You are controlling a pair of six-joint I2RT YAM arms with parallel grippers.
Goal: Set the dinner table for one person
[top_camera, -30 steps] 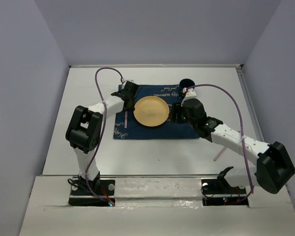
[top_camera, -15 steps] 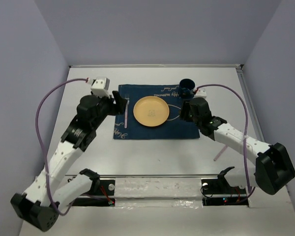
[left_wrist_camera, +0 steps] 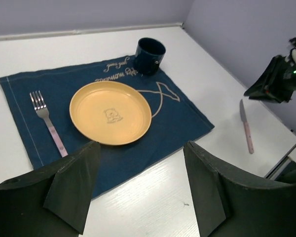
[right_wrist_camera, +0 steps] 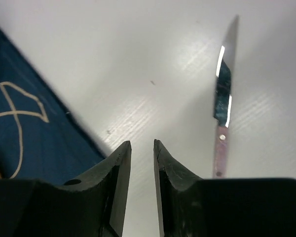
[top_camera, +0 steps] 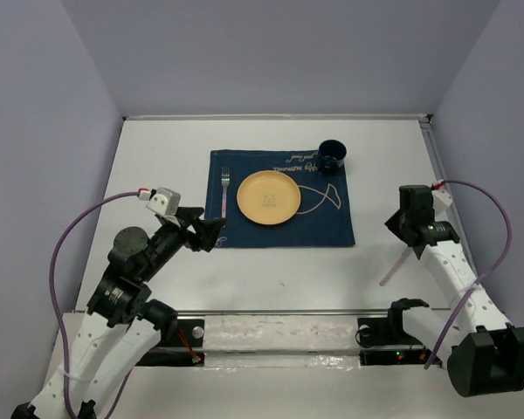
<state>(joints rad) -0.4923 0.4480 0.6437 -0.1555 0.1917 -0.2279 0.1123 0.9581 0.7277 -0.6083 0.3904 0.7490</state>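
Judging from the dinner table (top_camera: 157,157), most is done; plate (top_camera: 267,196), fork (top_camera: 224,194) and mug (top_camera: 333,154) sit on the placemat (top_camera: 332,223); the knife (top_camera: 396,267) lies apart on the right; left gripper (left_wrist_camera: 140,182) spread wide and empty, right gripper (right_wrist_camera: 142,177) nearly closed on nothing.

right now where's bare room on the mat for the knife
Free: the placemat strip right of the yellow plate, below the mug. Crowded: the left strip holds the fork. The knife lies on the dinner table.

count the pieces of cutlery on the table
2. A fork lies on the blue placemat left of the yellow plate; a knife lies on the bare table, right of the placemat.
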